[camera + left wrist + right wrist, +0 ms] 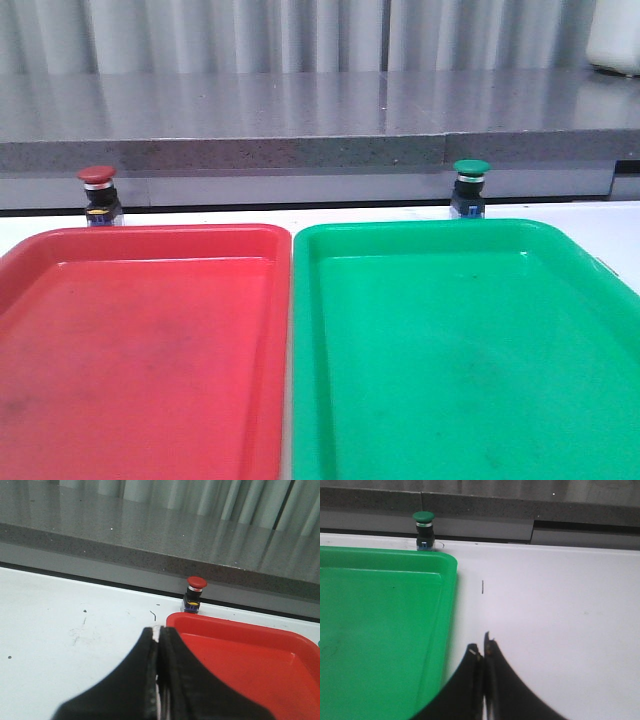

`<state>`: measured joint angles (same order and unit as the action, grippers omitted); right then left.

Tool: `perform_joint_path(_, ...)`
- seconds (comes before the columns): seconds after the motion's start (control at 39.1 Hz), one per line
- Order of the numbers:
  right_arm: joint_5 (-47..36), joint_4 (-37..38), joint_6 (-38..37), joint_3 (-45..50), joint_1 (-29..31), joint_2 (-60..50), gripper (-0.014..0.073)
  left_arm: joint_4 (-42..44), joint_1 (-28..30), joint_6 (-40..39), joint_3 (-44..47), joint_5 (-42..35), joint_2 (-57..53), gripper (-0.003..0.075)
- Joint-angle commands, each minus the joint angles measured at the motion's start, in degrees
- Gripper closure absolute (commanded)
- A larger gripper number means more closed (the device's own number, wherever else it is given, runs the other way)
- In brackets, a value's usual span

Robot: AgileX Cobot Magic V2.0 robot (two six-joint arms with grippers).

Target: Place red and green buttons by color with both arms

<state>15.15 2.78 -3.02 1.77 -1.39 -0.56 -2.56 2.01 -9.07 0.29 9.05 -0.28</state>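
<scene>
The red button [98, 195] stands upright on the white table just behind the red tray [140, 340]; it also shows in the left wrist view [195, 594]. The green button [470, 187] stands upright just behind the green tray [460, 340]; it also shows in the right wrist view [424, 529]. My left gripper [158, 630] is shut and empty, over the table by the red tray's [240, 655] outer corner, well short of the red button. My right gripper [482, 646] is shut and empty, beside the green tray's [380, 610] outer rim. Neither gripper shows in the front view.
A grey speckled ledge [320, 125] runs along the back of the table just behind both buttons. The two trays lie side by side, almost touching. White table [560, 615] lies right of the green tray and left of the red tray [65, 630].
</scene>
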Motion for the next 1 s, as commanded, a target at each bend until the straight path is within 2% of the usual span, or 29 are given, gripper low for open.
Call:
perform_joint_path(0.0, -5.00, 0.14, 0.40, -0.54, 0.40, -0.94, 0.0702, -0.37, -0.02, -0.20, 1.33, -4.71, -0.91, 0.0740)
perform_joint_path(0.97, -5.95, 0.14, 0.40, -0.54, 0.40, -0.94, 0.0702, 1.53, -0.02, -0.20, 1.33, -4.93, -0.91, 0.0740)
